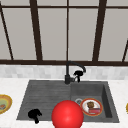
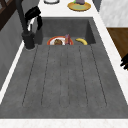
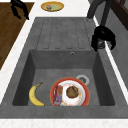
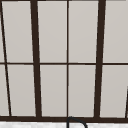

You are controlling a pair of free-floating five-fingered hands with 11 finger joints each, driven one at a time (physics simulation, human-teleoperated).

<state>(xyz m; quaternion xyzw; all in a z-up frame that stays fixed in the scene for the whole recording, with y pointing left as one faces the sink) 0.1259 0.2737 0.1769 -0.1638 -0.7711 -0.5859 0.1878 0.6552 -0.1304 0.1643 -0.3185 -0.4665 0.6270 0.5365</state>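
My right hand (image 1: 78, 74) hovers by the black faucet (image 1: 67, 73), just right of its base and under the spout. In the right side view this right hand (image 3: 103, 35) arches over the faucet's lever (image 3: 100, 45) with fingers hanging loosely, gripping nothing; the left side view shows the same hand (image 2: 33, 14) beside the faucet's stem (image 2: 23, 22). My left hand (image 1: 35, 115) floats at the sink's front left edge with relaxed fingers, holding nothing, and it appears again as the left hand (image 3: 18, 7) and the left hand (image 2: 124, 62).
A red-rimmed plate (image 3: 70, 93) with food lies in the basin (image 3: 27, 75) beside a banana (image 3: 35, 95). A yellow plate (image 1: 3, 103) sits on the left counter. A large red ball (image 1: 67, 115) fills the front edge. The grooved drainboard (image 2: 65, 75) lies on the left. A window (image 4: 67, 60) stands behind.
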